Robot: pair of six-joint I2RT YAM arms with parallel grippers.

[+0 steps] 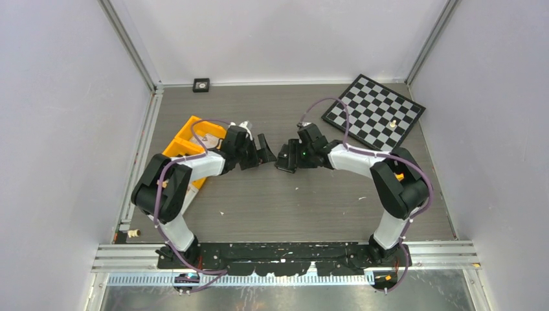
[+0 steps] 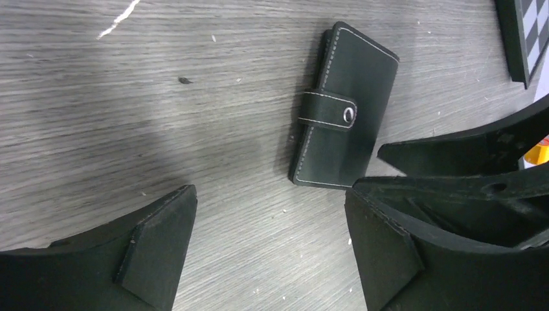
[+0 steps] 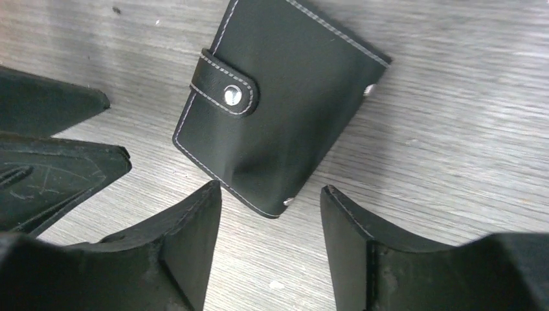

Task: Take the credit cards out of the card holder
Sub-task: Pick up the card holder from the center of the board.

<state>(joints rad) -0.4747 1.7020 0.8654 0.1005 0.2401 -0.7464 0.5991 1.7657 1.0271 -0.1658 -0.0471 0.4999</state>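
Observation:
The card holder (image 2: 346,107) is a black wallet with pale stitching, lying flat and closed on the wooden table, its snap strap fastened. It also shows in the right wrist view (image 3: 281,103). No credit cards show; they are hidden inside or out of view. My left gripper (image 2: 270,201) is open and empty, low over the table, with the holder just ahead and to its right. My right gripper (image 3: 270,191) is open and empty, its fingertips (image 3: 201,214) flanking the holder's near corner without touching it. In the top view the two grippers (image 1: 265,152) (image 1: 286,160) face each other at mid-table.
An orange bin (image 1: 188,146) stands behind the left arm. A chessboard (image 1: 374,111) with a small pale piece (image 1: 392,121) lies at the back right; its corner shows in the left wrist view (image 2: 527,32). A small black square (image 1: 201,85) sits at the back wall.

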